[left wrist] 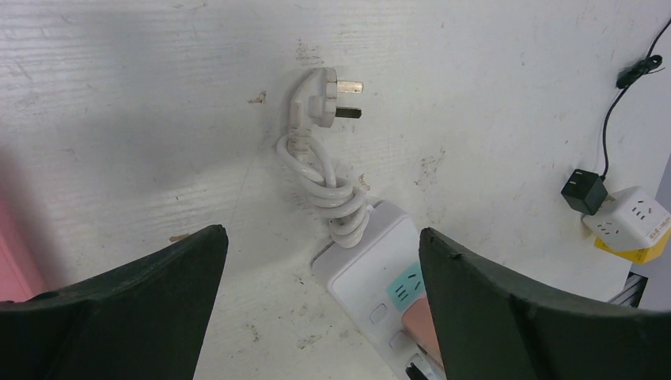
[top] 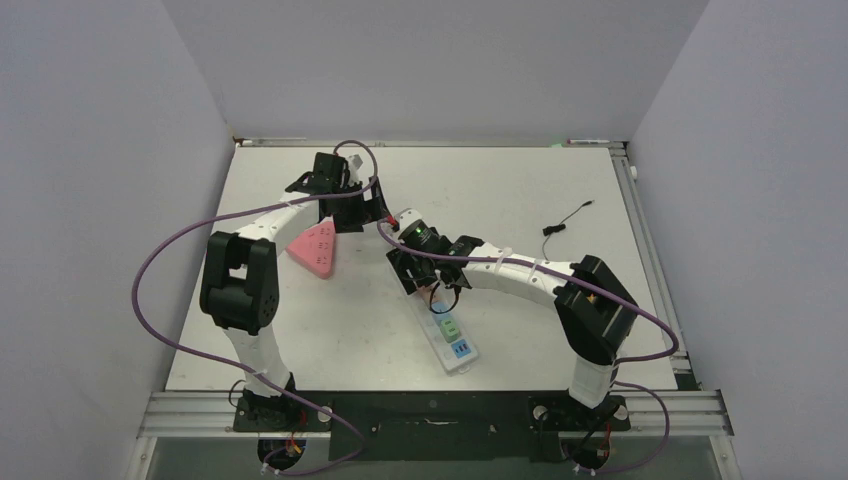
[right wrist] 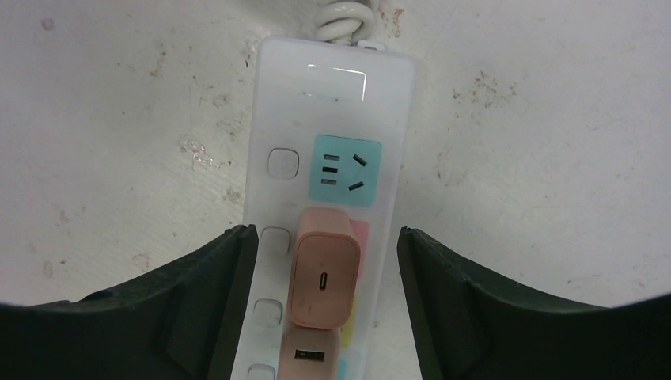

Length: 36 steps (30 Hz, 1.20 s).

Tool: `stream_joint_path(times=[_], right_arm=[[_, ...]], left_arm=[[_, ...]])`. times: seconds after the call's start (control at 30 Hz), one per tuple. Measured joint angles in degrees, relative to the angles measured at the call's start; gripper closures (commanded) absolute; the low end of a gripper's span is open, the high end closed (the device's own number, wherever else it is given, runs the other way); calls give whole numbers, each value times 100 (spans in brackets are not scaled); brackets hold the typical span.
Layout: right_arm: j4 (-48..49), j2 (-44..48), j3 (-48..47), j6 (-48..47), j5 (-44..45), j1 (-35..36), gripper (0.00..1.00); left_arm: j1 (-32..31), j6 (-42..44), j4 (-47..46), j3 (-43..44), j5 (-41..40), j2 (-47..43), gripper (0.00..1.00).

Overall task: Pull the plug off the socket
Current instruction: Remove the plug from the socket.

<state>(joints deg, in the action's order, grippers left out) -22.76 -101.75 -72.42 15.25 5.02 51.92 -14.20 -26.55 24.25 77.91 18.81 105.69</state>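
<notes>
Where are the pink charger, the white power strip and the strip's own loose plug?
pink charger [right wrist: 323, 277]: right wrist view, its top face.
white power strip [right wrist: 336, 115]: right wrist view, bare body above the teal socket [right wrist: 343, 170].
loose plug [left wrist: 316, 99]: left wrist view, its head.

Left gripper [left wrist: 323, 237] tilted downward, jaws spread wide; right gripper [right wrist: 322, 233] tilted downward, jaws parted.

Top view high above and behind the arms [top: 240, 285]; both wrist views close, downward, on one power strip [right wrist: 332, 79]
</notes>
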Motion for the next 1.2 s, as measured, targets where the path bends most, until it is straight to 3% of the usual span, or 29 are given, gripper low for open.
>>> stream_joint_path(times=[0.17,0.23,0.37,0.6,0.87,1.03,1.2], right_arm=[[-114,-179,-28,63,262,103,51],[-120,-216,-28,83,295,109,60],[-103,-219,-28,151,319,116,68],[-105,-219,-28,328,376,157,73],[-105,-219,-28,407,461,181,75],[-109,-219,-28,431,481,186,79],[-94,-219,-20,431,511,205,82]], left_arm=[[-111,0,22,0,2,190,12],[-140,0,37,0,2,221,12],[-160,0,42,0,2,227,12],[-321,4,68,2,-57,422,14],[-555,68,131,33,-103,647,27],[-675,129,186,92,-254,870,42],[-726,151,186,118,-385,931,43]])
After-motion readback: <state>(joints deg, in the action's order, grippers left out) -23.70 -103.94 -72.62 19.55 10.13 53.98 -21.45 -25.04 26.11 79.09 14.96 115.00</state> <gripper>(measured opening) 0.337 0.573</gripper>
